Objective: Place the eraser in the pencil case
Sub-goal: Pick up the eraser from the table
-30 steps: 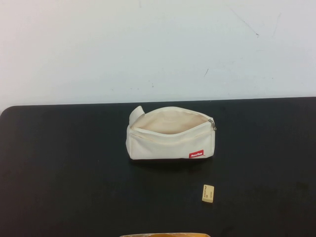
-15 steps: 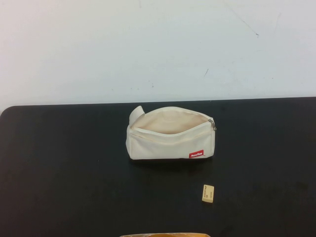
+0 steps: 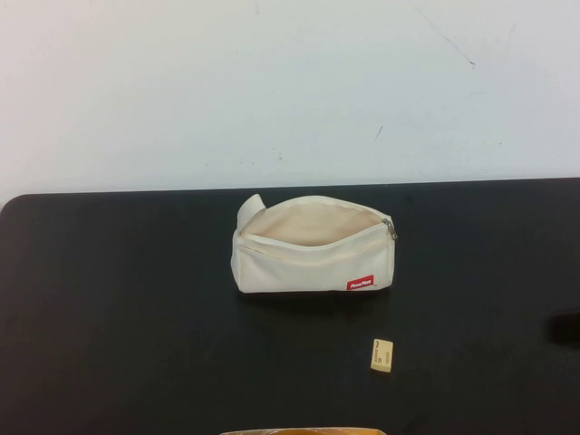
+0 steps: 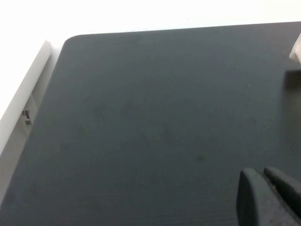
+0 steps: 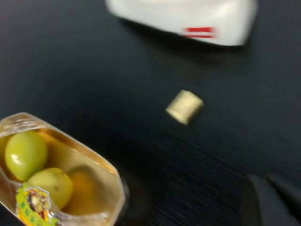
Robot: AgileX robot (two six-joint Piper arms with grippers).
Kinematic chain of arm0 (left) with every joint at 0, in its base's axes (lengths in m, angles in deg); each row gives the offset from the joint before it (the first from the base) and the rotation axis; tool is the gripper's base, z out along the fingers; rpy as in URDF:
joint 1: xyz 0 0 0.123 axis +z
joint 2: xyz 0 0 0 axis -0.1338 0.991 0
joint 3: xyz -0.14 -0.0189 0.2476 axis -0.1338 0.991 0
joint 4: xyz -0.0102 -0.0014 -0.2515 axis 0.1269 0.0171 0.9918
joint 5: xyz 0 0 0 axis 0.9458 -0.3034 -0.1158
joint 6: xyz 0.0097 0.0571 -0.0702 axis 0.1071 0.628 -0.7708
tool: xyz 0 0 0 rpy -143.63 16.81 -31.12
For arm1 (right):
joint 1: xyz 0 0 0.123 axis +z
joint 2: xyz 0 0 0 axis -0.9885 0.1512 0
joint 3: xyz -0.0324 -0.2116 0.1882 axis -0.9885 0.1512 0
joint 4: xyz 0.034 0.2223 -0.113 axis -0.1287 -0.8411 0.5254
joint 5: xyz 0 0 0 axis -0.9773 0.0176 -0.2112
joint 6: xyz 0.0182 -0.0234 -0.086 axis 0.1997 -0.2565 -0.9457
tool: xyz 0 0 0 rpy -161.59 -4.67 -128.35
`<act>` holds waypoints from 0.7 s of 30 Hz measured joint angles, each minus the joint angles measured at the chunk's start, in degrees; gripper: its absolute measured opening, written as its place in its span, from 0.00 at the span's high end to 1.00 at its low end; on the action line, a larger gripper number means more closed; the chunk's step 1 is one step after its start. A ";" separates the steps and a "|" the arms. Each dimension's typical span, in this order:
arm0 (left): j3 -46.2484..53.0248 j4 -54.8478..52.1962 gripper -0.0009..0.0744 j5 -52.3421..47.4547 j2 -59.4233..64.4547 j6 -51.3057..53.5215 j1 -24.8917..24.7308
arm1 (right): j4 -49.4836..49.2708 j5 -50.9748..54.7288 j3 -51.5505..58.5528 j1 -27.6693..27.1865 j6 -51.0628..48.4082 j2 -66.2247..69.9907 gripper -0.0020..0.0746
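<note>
The pencil case (image 3: 313,249), a cream-white pouch with a red label, lies on the black table with its zipper open. The eraser (image 3: 381,354), a tiny cream block, lies on the table in front of the pouch's right end. In the right wrist view the eraser (image 5: 185,107) lies apart from the pencil case (image 5: 188,14). My right gripper (image 5: 265,179) is shut and empty, some way from the eraser; it shows as a dark shape (image 3: 566,328) at the right edge of the high view. My left gripper (image 4: 260,172) is shut and empty over bare table, out of the high view.
A clear pack of green and yellow fruit (image 5: 51,169) stands at the table's near edge (image 3: 304,431), left of the eraser. The table's rounded left corner (image 4: 70,40) and a white wall lie beyond. A corner of the pouch (image 4: 296,49) shows in the left wrist view.
A dark shape, my right arm, has come into the high view at the right edge. The pouch and the eraser have not moved.
</note>
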 joint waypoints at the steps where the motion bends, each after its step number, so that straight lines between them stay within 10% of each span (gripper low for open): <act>1: 0.00 0.00 0.99 0.00 0.00 0.00 0.00 | -1.90 -1.85 0.00 2.39 -1.72 2.48 0.97; 11: 0.00 0.00 0.99 0.00 0.00 0.00 0.00 | -1.21 -22.04 -4.69 29.14 -4.27 19.81 0.97; 21: 0.00 0.00 0.99 0.00 0.00 0.00 0.00 | 20.51 -15.59 -19.67 34.07 6.55 32.83 0.86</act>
